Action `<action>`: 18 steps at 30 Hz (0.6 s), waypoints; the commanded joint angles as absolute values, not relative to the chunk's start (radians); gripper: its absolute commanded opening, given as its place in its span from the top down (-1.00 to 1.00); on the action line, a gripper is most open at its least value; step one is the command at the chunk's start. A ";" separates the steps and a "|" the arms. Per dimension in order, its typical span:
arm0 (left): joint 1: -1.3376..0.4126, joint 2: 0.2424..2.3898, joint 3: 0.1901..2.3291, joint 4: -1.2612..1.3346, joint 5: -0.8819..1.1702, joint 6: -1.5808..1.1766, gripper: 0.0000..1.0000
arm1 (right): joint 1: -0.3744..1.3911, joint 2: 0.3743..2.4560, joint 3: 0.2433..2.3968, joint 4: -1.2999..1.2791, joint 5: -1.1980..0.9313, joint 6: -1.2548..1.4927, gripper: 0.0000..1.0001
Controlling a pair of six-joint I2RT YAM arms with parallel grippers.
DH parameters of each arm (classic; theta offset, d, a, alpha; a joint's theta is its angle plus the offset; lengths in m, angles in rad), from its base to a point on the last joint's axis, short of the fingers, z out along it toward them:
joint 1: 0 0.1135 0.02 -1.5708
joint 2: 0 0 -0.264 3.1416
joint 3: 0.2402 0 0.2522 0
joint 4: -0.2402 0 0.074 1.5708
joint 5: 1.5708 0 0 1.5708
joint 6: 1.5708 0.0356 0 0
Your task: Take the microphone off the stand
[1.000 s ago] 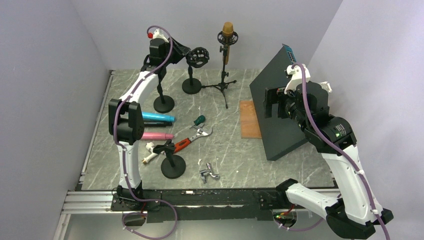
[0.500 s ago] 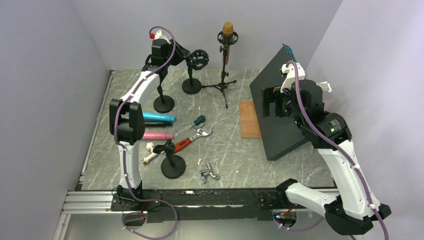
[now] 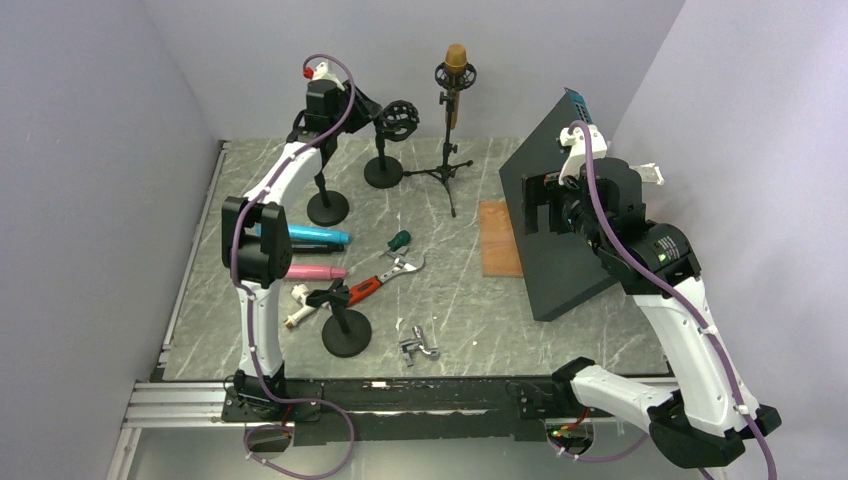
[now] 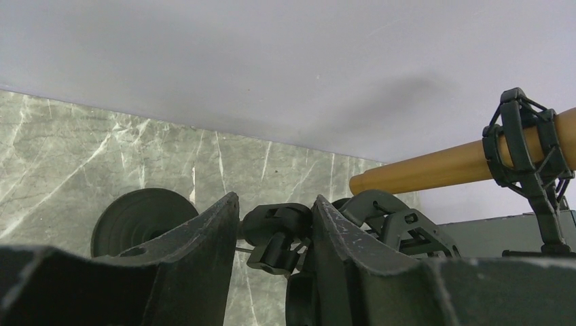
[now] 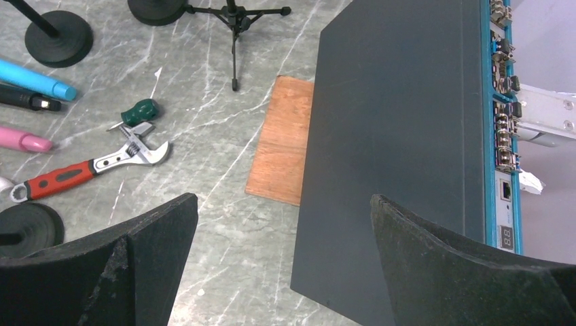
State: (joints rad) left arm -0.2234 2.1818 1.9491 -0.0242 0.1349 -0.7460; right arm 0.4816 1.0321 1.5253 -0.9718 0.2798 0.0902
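The gold microphone sits in a black shock mount on top of the tripod stand at the back of the table. In the left wrist view the microphone lies across the upper right in its mount. My left gripper is raised at the back, left of the microphone, and is partly open around the black swivel joint of a round-base stand carrying an empty shock mount. My right gripper is open and empty, high over the right side.
A tilted dark panel and a wooden board are on the right. Another round-base stand, a short stand, blue and pink markers, a red-handled wrench, a green-handled tool and a metal part lie mid-table.
My left gripper has dipped slightly and turned a little. My right arm has dropped slightly and moved a little left. The microphone has not moved.
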 commanded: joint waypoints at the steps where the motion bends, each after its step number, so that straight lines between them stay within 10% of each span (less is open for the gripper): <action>1: -0.216 2.296 1.934 -0.291 0.099 -0.660 0.05 | 0.482 1.022 1.552 -0.959 0.287 0.070 -1.00; 18: -0.207 2.280 1.925 -0.315 0.128 -0.654 -0.07 | 0.483 1.002 1.541 -0.945 0.268 0.084 -1.00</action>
State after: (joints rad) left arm -0.2230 2.2230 1.9327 -0.0753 0.1432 -0.7216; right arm 0.4812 1.0164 1.5253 -0.9714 0.2783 0.0872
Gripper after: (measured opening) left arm 0.514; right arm 0.997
